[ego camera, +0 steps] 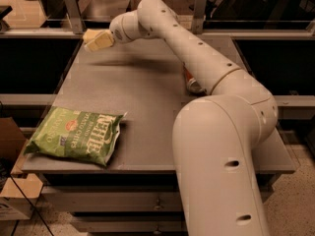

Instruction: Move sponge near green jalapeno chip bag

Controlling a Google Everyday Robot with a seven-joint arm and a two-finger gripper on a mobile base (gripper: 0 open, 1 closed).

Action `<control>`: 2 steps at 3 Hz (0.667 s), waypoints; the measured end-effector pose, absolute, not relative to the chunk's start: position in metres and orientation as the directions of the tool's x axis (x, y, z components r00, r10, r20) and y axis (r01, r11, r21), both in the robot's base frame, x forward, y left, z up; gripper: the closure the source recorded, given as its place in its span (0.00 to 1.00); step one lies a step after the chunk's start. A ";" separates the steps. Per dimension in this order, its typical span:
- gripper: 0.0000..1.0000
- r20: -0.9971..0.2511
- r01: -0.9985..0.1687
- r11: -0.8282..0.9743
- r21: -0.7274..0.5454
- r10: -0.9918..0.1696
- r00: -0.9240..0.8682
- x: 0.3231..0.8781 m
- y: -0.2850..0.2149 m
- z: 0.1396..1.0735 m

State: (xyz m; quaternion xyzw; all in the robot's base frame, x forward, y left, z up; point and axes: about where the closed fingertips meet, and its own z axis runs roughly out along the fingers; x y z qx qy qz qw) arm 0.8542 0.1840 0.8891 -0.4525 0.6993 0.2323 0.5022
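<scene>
The green jalapeno chip bag (76, 135) lies flat at the table's front left corner, with white "Kettle" lettering facing up. My gripper (98, 41) reaches over the table's far left corner, above the surface, and casts a shadow to its right. A pale-yellow block, the sponge (89, 33), shows right at the gripper's tip. I cannot tell whether it is held or only beside the tip. The sponge is far from the bag, across the length of the table.
A red soda can (192, 82) lies on the grey table (142, 107) at mid right, mostly hidden behind my arm. My arm's large white body fills the front right. A rail with metal posts (71, 4) runs along the table's far edge.
</scene>
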 end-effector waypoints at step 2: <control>0.00 -0.920 -0.840 0.526 -0.136 -0.381 -0.089 0.877 0.197 0.878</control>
